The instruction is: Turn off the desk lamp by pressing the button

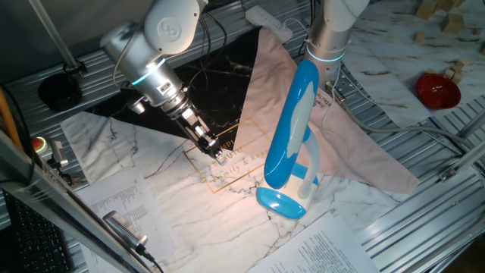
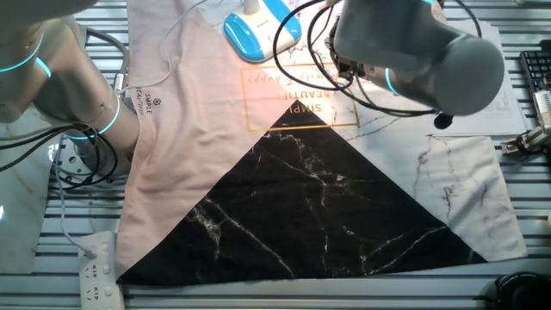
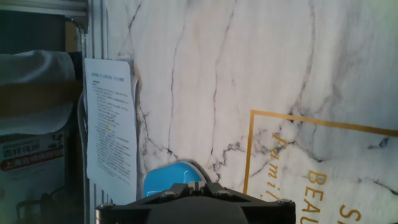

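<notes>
The desk lamp (image 1: 292, 125) is blue and white, with its long oval head tilted up over its small oval blue base (image 1: 282, 203). It casts a bright pool of light on the marble mat. My gripper (image 1: 220, 155) hangs low over the gold lettering on the mat, left of the lamp base and apart from it. In the other fixed view the lamp base (image 2: 245, 34) sits at the top edge, and my arm hides the fingers. In the hand view the blue base (image 3: 168, 180) shows partly behind my gripper (image 3: 196, 186). No view shows the gap between the fingertips.
A second robot arm (image 1: 333, 30) stands behind the lamp. A red bowl (image 1: 437, 89) and wooden blocks lie at the back right. A power strip (image 1: 269, 21) lies at the back. Printed sheets (image 1: 114, 201) and a red stop button (image 1: 36, 144) are at the left.
</notes>
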